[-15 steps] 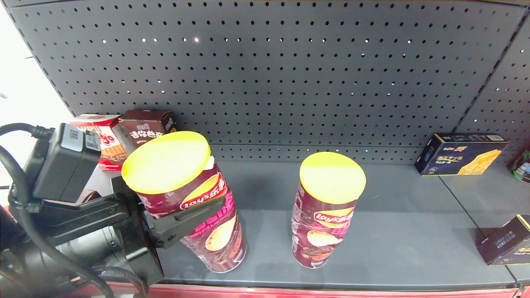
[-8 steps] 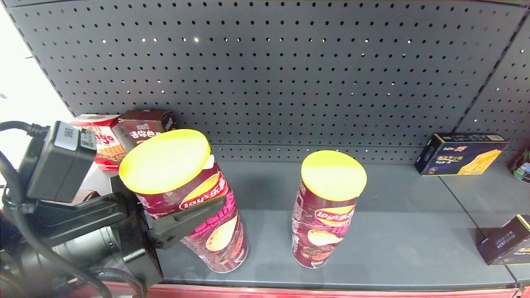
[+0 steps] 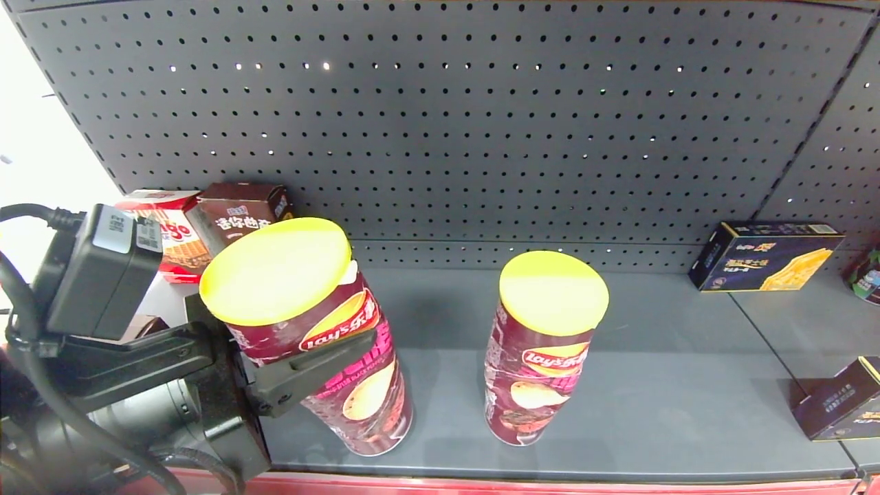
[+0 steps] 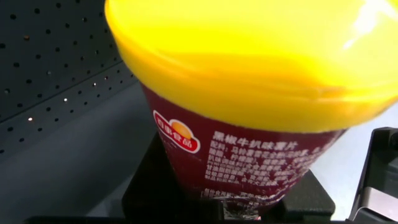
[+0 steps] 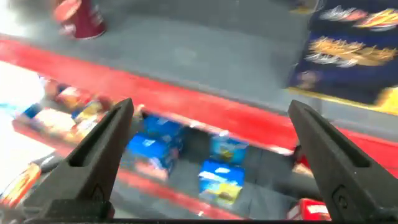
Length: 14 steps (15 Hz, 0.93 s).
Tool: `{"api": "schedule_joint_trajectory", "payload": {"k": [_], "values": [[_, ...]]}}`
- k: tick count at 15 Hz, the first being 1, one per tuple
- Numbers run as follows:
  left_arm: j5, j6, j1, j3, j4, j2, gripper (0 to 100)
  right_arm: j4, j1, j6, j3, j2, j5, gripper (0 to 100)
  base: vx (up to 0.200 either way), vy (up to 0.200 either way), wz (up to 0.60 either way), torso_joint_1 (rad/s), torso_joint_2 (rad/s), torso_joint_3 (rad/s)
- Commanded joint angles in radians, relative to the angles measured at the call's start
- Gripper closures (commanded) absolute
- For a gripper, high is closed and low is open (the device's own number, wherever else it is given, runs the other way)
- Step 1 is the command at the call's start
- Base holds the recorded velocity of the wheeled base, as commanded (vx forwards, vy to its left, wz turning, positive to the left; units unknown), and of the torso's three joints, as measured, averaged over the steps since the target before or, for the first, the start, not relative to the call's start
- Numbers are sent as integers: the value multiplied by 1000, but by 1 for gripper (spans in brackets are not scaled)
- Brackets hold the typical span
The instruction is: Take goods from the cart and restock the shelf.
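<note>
Grey pegboard backs a grey shelf with a red front edge. Items, left to right:

1. Red-and-white box and brown box, side by side at the far left rear, against the pegboard.
2. Left gripper, at the left front of the shelf. Fingers are closed around the upper body of item 3, one finger lying across its near side.
3. Held can, maroon with a yellow lid, leaning with its top to the left. Base is low at the shelf's front. Whether it bears on the shelf cannot be told.
4. Second can, same kind, standing free at centre, well apart from item 3.
5. Blue box, right rear, near the pegboard.
6. Dark box, right front.
7. Right gripper, off the shelf and near its red edge, above blue packets on a lower level. Fingers are spread wide, with nothing between them.

Progress, as judged: one can is placed and a second is at the shelf but not yet released. What remains is to set it upright, let go and withdraw. How much stock remains to fetch cannot be judged.
</note>
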Motion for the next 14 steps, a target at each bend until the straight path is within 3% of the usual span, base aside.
{"api": "schedule_joint_trajectory", "payload": {"k": [1,6,9,12,14], "values": [[0,0,0,-2,-1,1,100,1,6,24,0,2,-15,0,0,0,0,0,0,0],[-6,-8,0,-5,10,-1,100,1,6,36,0,2,-24,0,0,0,0,0,0,0],[-78,-11,23,-56,35,7,100,1,6,36,0,2,-24,0,0,0,0,0,0,0],[-107,-9,47,-209,245,44,100,1,6,38,0,2,-24,0,0,0,0,0,0,0],[-138,-8,55,-328,315,93,100,1,6,36,0,2,-24,0,0,0,0,0,0,0]]}}
